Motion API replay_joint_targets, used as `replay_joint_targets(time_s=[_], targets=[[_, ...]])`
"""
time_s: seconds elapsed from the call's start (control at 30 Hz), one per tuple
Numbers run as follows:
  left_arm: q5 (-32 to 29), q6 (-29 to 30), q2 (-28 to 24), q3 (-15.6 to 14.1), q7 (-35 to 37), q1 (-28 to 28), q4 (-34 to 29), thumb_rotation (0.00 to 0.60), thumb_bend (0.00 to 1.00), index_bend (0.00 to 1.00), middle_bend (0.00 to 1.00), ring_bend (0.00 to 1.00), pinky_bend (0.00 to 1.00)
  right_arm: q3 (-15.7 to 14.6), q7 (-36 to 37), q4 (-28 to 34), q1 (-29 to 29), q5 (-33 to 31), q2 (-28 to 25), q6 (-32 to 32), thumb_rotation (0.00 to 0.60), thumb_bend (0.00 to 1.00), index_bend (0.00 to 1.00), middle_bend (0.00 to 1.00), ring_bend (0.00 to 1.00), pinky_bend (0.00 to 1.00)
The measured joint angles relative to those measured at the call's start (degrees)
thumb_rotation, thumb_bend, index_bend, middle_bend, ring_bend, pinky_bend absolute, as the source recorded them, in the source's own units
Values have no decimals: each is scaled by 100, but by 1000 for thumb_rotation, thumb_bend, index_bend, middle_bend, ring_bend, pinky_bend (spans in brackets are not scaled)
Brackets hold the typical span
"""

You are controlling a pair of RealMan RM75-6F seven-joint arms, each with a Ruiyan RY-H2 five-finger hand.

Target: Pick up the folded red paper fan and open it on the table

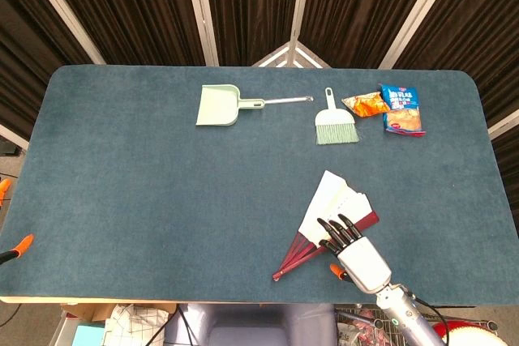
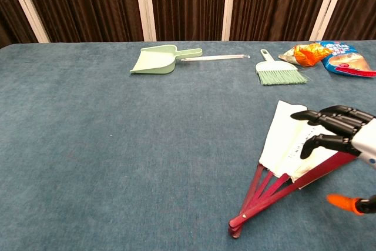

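The red paper fan (image 1: 331, 202) lies partly spread on the blue table, white paper facing up, with its red ribs meeting at a pivot toward the front edge. In the chest view the fan (image 2: 286, 138) is at the lower right. My right hand (image 1: 355, 254) is over the fan's right red rib, its dark fingers spread and pointing left across the paper, holding nothing. In the chest view the right hand (image 2: 345, 128) reaches in from the right edge; contact with the paper cannot be judged. Of the left hand two orange fingertips show at the left edge.
At the back lie a green dustpan (image 1: 217, 106) (image 2: 154, 61), a green hand brush (image 1: 334, 124) (image 2: 279, 74), an orange snack bag (image 1: 362, 104) and a blue snack bag (image 1: 402, 109). The table's front edge (image 1: 162, 300) runs close below the fan.
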State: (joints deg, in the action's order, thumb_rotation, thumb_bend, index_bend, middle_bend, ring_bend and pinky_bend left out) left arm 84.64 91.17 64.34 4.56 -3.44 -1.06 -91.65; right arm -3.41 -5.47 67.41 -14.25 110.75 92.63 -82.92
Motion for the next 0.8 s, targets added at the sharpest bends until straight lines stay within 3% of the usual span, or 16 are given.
replay_joint_targets(time_s=[0.8], targets=[[-105, -81, 75, 26, -206, -44, -18, 600, 248, 64, 25, 0, 99, -80, 179, -1168, -241, -310, 693, 200, 600, 235, 420, 109, 184, 125]])
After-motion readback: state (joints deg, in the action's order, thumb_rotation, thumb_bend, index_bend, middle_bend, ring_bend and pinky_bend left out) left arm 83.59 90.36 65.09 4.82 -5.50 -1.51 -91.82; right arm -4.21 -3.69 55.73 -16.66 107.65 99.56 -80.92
